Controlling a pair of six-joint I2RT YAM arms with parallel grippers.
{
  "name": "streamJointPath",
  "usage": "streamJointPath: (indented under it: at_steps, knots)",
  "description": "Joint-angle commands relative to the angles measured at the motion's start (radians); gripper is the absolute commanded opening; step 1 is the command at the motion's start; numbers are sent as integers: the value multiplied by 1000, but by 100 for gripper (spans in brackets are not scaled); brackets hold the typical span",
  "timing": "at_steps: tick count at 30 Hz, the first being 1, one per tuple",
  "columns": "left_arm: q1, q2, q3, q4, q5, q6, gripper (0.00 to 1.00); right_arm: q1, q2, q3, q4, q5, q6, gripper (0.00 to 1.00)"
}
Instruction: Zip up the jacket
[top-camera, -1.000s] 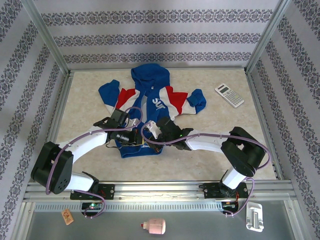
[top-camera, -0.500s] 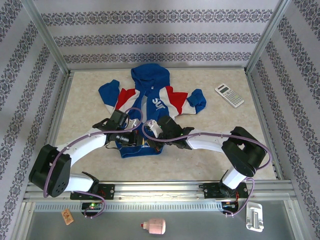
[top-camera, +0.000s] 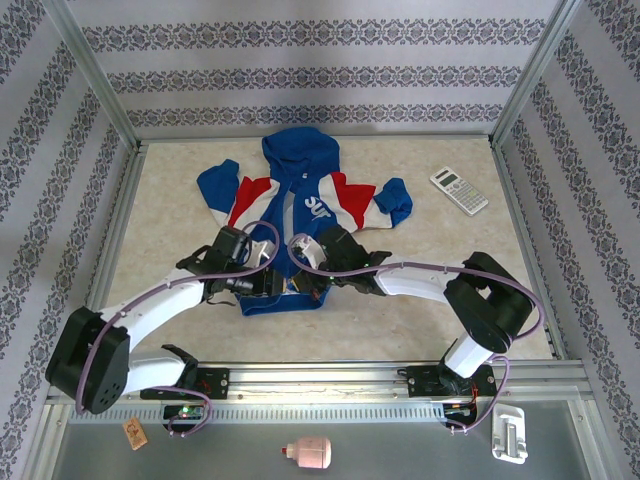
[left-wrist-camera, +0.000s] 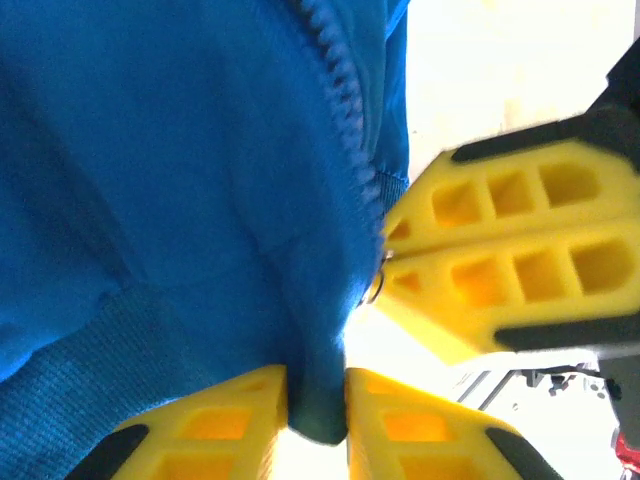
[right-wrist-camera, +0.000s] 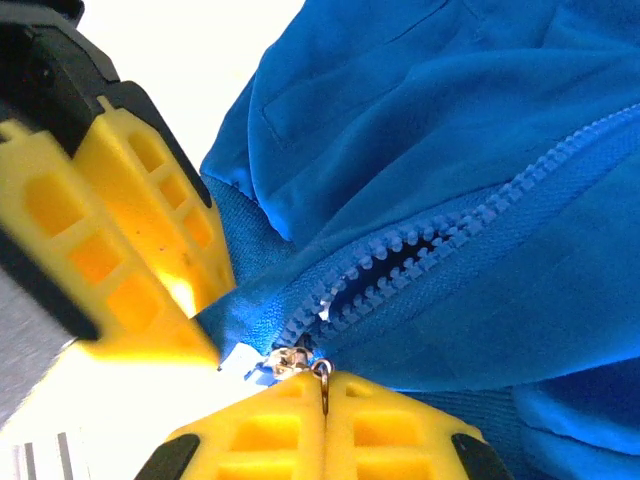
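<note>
Pinching the zipper pull (right-wrist-camera: 300, 360), my right fingers (right-wrist-camera: 260, 435) are pressed flat together on its small metal ring, right down at the hem. My left fingers (left-wrist-camera: 220, 420) stand narrow, with the ribbed corner of the hem between them and touching both pads; how hard they press I cannot tell.

The jacket (top-camera: 300, 200) lies spread on the surface (top-camera: 418, 310), about midway across it, with the hood toward the far wall, the sleeves out to either side and the hem toward my bases. Both of my wrists meet over that hem.

As I judge it, the job is barely begun. The slider sits at the very bottom of its track with both rows of teeth (right-wrist-camera: 400, 265) leading into it, so the two halves look joined at the base. Just above the slider the teeth gape in a dark slit instead of meshing. The whole run up the chest to the collar is left to close, with the hem held down against the pull.

White letters (top-camera: 316, 207) run up the right-hand chest panel beside the zipper. From above they look like "SU" and something more, too small for me to read surely. A calculator (top-camera: 459, 190) lies well apart near the far right corner, its print too small to read.
</note>
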Motion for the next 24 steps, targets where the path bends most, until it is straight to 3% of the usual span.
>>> streamJointPath:
  at_steps: [1, 9, 18, 24]
  knots:
    - [-9, -50, -14, 24, -27, 21, 31, -5, 0, 4, 27, -77, -20, 0]
    - [11, -224, -81, 107, -112, 6, 51, 5, 3, 8, 23, -102, -23, 0]
    - [9, -189, -243, 403, -53, -106, 49, 5, 12, 34, 16, -113, -30, 0]
    - [7, -172, -254, 464, -45, -112, 50, 5, 20, 48, 5, -122, -37, 0]
